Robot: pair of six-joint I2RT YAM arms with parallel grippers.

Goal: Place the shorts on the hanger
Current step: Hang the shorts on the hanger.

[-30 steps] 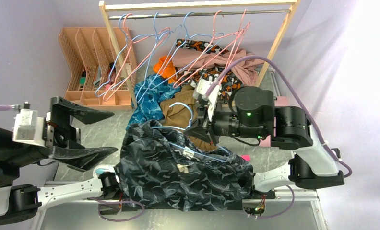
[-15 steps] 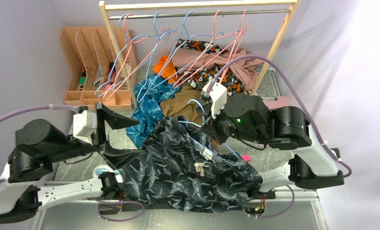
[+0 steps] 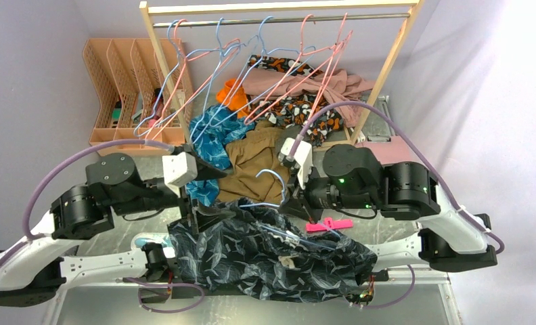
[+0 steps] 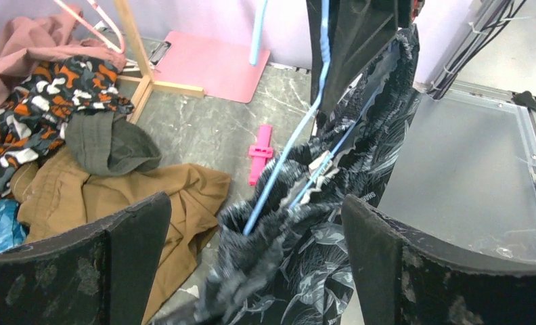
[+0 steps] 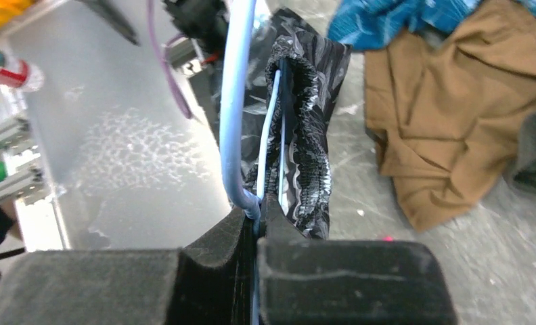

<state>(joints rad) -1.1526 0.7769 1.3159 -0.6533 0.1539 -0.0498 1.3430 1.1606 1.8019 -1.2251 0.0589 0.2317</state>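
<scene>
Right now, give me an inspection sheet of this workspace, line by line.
Surface: grey marbled table, largely under clothes.
Job's things: shorts draped over the near edge; blue hanger threaded into their waistband.
Clutter: brown garment, teal garment, orange-and-black patterned cloth, pink clip.
Grippers: right gripper shut on the blue hanger; left gripper open, fingers either side of the bunched waistband, no contact seen.
Cables: purple cable arching over the right arm; second purple cable over the left arm.
Surroundings: wooden rack hung with pink and blue hangers; peach file tray; lilac walls.
</scene>
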